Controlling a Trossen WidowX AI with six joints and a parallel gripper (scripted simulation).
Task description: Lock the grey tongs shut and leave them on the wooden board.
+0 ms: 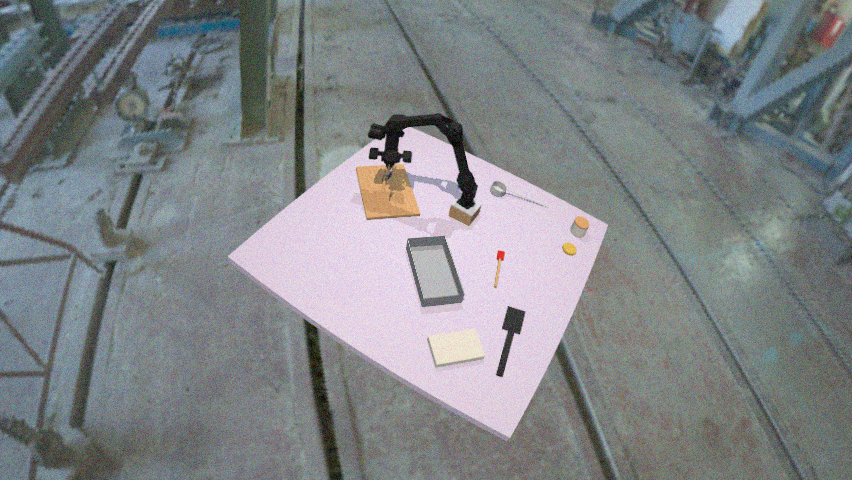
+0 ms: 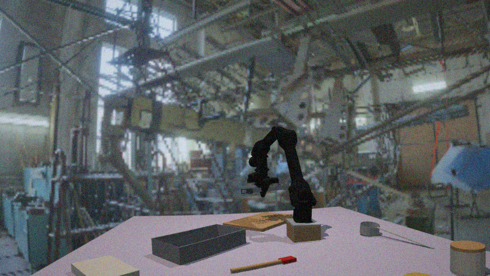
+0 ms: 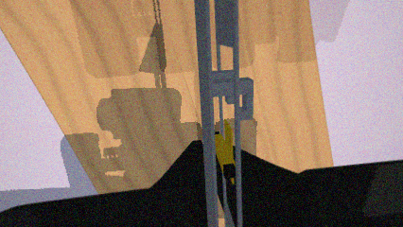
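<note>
My gripper [image 1: 389, 169] [image 2: 263, 194] [image 3: 204, 148] points down and is shut on the grey tongs [image 1: 388, 175] [image 3: 203, 95]. In the wrist view the tongs' two long arms run side by side, close together, between the black fingers, with a yellow part between them. The tongs are held in the air above the wooden board [image 1: 390, 208] [image 2: 252, 225] [image 3: 295, 137]; their shadow and the arm's fall on it. Whether the hinge lock is engaged cannot be seen. The roasting tin [image 1: 453, 267] [image 2: 212, 248] stands apart from the board, with no tongs on it.
A cream block [image 1: 456, 347] [image 2: 102, 266], a black spatula [image 1: 513, 320], a red-headed brush [image 1: 500, 255] [image 2: 287, 259], a yellow disc [image 1: 569, 248], a lidded jar [image 1: 579, 227] [image 2: 467, 260] and a long-handled grey cup [image 1: 497, 189] [image 2: 369, 229] are on the table [image 1: 333, 256].
</note>
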